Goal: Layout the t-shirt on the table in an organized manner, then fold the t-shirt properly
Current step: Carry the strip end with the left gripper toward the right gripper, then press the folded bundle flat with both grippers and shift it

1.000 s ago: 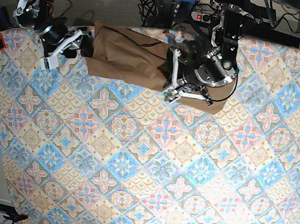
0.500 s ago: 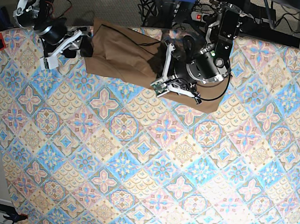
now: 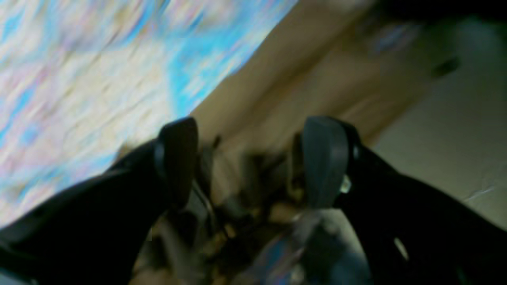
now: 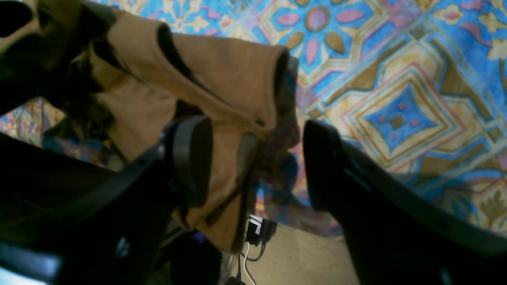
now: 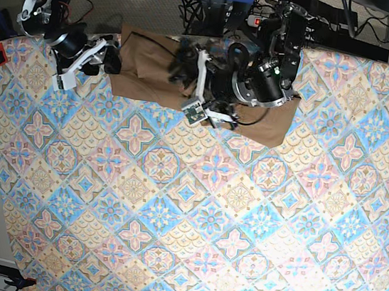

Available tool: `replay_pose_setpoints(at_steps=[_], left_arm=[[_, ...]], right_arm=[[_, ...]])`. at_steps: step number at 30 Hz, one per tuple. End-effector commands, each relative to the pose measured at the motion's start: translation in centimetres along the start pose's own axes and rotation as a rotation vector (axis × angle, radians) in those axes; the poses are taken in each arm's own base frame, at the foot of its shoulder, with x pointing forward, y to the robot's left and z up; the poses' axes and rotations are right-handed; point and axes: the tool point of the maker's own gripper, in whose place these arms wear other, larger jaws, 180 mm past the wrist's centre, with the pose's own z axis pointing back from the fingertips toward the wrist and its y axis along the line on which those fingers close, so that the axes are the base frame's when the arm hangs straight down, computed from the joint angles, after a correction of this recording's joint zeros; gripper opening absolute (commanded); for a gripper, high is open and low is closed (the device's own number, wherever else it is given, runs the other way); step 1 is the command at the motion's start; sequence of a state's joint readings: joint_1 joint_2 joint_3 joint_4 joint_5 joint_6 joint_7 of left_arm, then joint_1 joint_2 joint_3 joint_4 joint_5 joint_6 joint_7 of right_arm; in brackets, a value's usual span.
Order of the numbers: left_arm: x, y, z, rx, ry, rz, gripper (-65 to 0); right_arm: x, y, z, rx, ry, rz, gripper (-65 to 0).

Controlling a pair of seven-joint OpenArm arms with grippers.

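We find the t-shirt (image 5: 146,74) bunched at the table's (image 5: 192,217) far edge; layout unfinished, folding left. Left gripper (image 3: 253,158) gapes empty; right gripper (image 4: 253,162) spread beside cloth.

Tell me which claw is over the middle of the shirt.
The left claw, on the base view's right arm, hangs over the middle of the t-shirt. The right claw sits at the shirt's end by the table edge.

The left wrist view is smeared: the table (image 3: 79,59) pattern and the t-shirt (image 3: 285,91) show only as colour. In the base view the left arm (image 5: 260,82) hides the t-shirt's middle, and the table runs off the frame's edges.
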State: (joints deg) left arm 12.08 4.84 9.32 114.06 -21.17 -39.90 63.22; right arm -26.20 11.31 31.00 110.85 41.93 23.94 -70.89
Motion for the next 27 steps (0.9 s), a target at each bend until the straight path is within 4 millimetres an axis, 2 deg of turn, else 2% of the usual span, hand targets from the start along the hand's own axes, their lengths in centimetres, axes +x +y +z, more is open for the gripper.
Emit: replay_pose_setpoints(at_steps=[1,3,5,7,9,11,13,14,18,21,24,27], left_arm=[[1.8,-0.5,0.3,-0.026,-0.070,-0.003,-24.2],[2.5,-0.5,0.7,-0.049,-0.109,0.013,-24.3],[2.6,1.8,1.5,0.014,-0.121,0.030,-25.1],[1.5,5.2,3.3,0.116,-0.116,0.075,-30.0],[0.3,7.8,5.0,0.197,-0.101,0.100,-37.9],[-0.3,10.4,6.9,0.276,-0.092,0.106,-49.7],[-1.1,12.1,8.5,0.333,-0.076,0.110,-61.6],[-1.6,12.9,9.3,0.359,-0.064,0.107,-65.0],[-3.7,16.2,13.3,0.485,-0.021,0.122,-65.0],[-4.6,17.5,15.2,0.542,0.002,0.131,-65.0],[-6.0,17.3,15.4,0.538,0.047,0.133,-65.0],[-7.3,16.8,13.9,0.485,0.082,0.155,-65.0]], right_arm=[[0.9,0.2,0.3,0.011,-0.034,0.011,-30.0],[0.9,0.2,0.3,0.011,-0.033,0.010,-30.0],[0.9,0.2,0.3,0.011,-0.033,0.010,-30.0],[0.9,0.2,0.3,0.011,-0.033,0.010,-30.0],[0.9,0.2,0.3,0.011,-0.033,0.010,-30.0],[0.9,0.2,0.3,0.011,-0.033,0.010,-30.0],[0.9,0.2,0.3,0.011,-0.033,0.010,-30.0],[0.9,0.2,0.3,0.011,-0.033,0.010,-30.0],[0.9,0.2,0.3,0.011,-0.033,0.010,-30.0],[1.0,0.2,0.3,0.011,-0.036,0.010,-30.0],[1.1,0.2,0.3,0.011,-0.042,0.009,-30.0],[1.0,0.8,0.0,0.025,-0.058,-0.015,-30.0]])
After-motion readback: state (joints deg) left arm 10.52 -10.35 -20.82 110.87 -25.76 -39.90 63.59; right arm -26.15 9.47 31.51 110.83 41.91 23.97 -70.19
